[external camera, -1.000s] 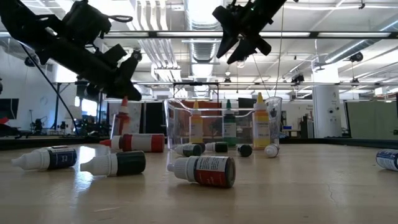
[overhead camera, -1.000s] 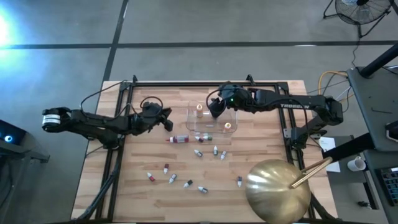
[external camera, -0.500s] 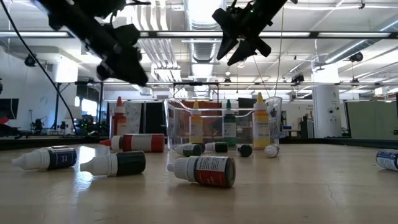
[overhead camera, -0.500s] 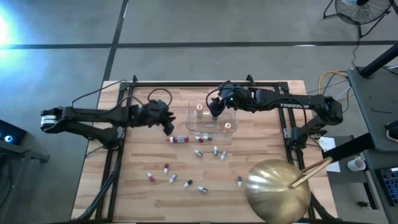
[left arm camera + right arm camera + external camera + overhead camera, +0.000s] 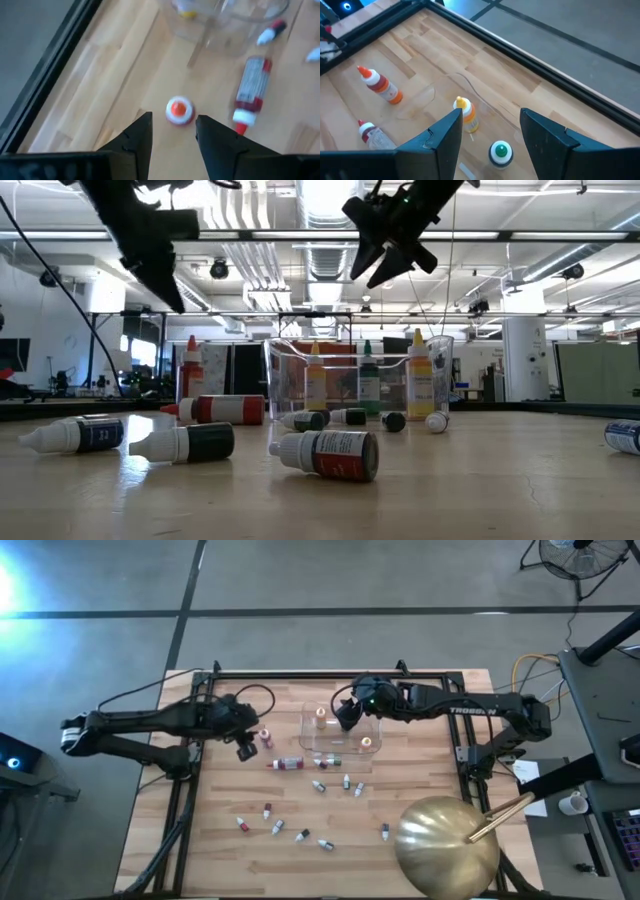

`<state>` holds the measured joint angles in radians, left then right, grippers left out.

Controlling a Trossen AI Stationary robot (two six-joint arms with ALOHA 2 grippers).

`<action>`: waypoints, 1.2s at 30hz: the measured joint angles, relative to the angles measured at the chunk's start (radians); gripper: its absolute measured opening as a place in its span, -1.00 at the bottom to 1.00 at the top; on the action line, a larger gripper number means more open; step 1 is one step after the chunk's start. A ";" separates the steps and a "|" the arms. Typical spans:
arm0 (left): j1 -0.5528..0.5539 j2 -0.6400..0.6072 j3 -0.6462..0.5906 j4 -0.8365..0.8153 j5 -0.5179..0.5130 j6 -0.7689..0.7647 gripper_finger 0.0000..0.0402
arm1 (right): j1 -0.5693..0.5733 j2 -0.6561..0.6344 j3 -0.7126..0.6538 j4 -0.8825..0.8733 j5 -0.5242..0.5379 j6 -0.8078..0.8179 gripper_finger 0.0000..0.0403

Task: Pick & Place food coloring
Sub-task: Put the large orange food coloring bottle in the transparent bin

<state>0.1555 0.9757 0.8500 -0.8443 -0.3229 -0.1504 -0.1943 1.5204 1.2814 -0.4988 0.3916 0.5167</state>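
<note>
We saw a wooden table (image 5: 230, 860) from above, with two dark arms reaching in from either side. The left gripper (image 5: 245, 747) hung left of centre in the overhead frame, its two fingers parted with nothing between them. Through its wrist camera, an upright red-capped bottle (image 5: 179, 110) stood on the wood just beyond the fingertips, apart from them; in the overhead frame that bottle (image 5: 266, 737) sat just right of the gripper.

The right gripper (image 5: 346, 716) hovered over a clear tub (image 5: 306, 730) near the middle of the frame, fingers apart and empty. Inside the tub stood three bottles: a yellow-capped one (image 5: 465, 114), a green-capped one (image 5: 500, 151) and an orange-capped one (image 5: 381, 85).

A longer red bottle (image 5: 287, 763) lay on its side just below the tub's left edge. More small bottles (image 5: 346, 783) were scattered below the tub, and another group (image 5: 277, 827) lay lower left of centre. A big gold dome (image 5: 446, 846) sat at the lower right of the table.
</note>
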 joint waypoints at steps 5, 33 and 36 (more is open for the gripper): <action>0.000 -0.017 -0.038 -0.003 -0.007 0.001 -0.37 | 0.014 0.000 -0.033 0.002 0.000 0.004 -0.05; 0.006 0.015 -0.305 0.375 0.008 0.091 -0.37 | 0.033 0.000 -0.059 0.003 0.005 -0.005 -0.05; 0.014 0.015 -0.309 0.385 0.008 0.093 -0.37 | 0.032 0.000 -0.059 0.003 0.013 -0.005 -0.05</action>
<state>0.1695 0.9909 0.5412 -0.4596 -0.3154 -0.0576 -0.1619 1.5204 1.2224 -0.4953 0.4044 0.5121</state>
